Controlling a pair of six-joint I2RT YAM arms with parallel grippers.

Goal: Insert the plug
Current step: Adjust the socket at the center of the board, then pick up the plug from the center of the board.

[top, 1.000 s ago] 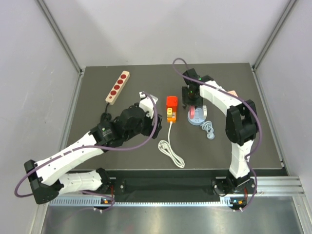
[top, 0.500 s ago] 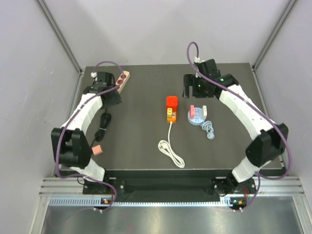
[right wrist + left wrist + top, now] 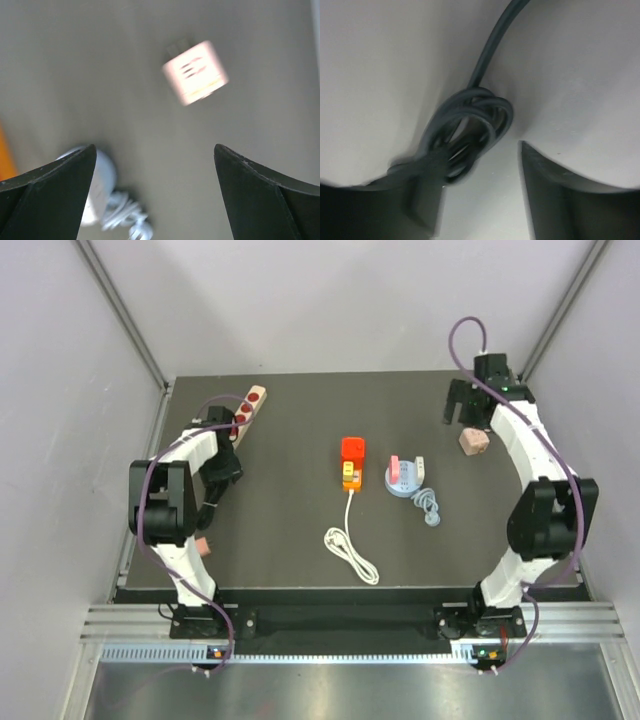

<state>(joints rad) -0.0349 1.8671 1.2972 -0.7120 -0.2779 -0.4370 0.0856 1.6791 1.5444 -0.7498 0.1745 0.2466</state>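
the red plug (image 3: 352, 448) sits near the middle of the dark counter (image 3: 290, 510), standing on the far end of the orange power strip (image 3: 350, 476), whose white cord (image 3: 350, 548) trails toward the near edge in loose loops; how deep the plug sits in the strip cannot be told from above. just to the right of the strip lies a pale blue round adapter (image 3: 400, 485) with a pink and a white piece standing on it and a light curled cord (image 3: 430, 508) beside it. both arms are drawn well away from the plug. the right end effector (image 3: 155, 150) hangs over the far right part of the counter with its two dark fingers (image 3: 260, 195) spread wide and nothing between them; its wrist view shows a pink block (image 3: 195, 72) lying on the counter beyond the fingertips, blurred, and the blue adapter at the lower left. from above, that pink block rests just beside the right forearm. the left arm is folded at the left edge, its end effector (image 3: 475, 165) over a bundle of black cable (image 3: 470, 130); the fingers stand apart with a bare gap between them, and the cable coil lies against the left-hand finger in a blurred view, so contact there cannot be told. a beige power strip (image 3: 245, 410) with red sockets lies at the far left, and a small pink block (image 3: 202, 546) sits near the left arm's base.
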